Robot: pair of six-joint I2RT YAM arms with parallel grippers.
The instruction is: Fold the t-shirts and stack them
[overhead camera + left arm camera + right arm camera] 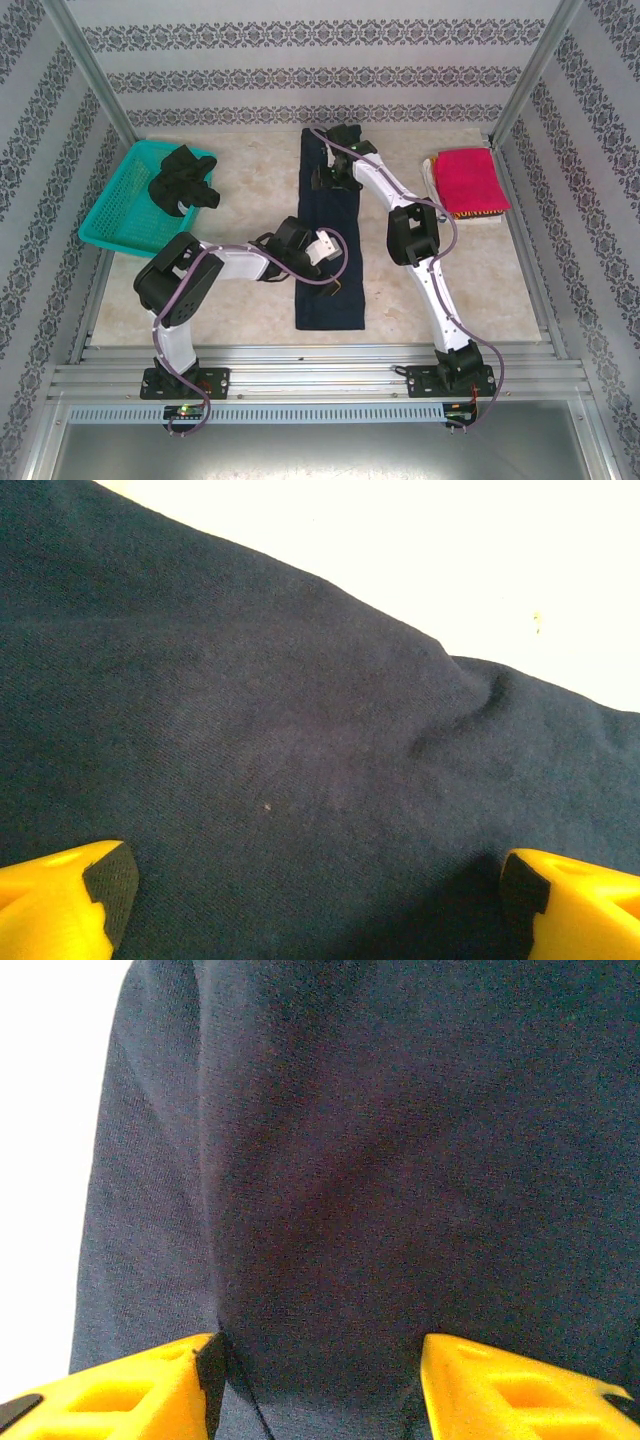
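A dark navy t-shirt (330, 300) lies folded into a long narrow strip down the middle of the table. My left gripper (325, 262) hovers over its middle, wide open, with flat navy cloth (300, 730) below the yellow fingers (60, 900). My right gripper (330, 175) is at the strip's far end, open about halfway, fingers down on the navy cloth (350, 1160), a darker fold lying between them. A bright pinkish-red t-shirt (470, 178) lies folded at the far right. A black t-shirt (185, 178) is crumpled in the basket.
The teal mesh basket (110, 225) stands at the far left. The red shirt rests on other folded cloth (475, 214). Patterned walls and metal posts enclose the table; an aluminium rail (320, 375) runs along the near edge.
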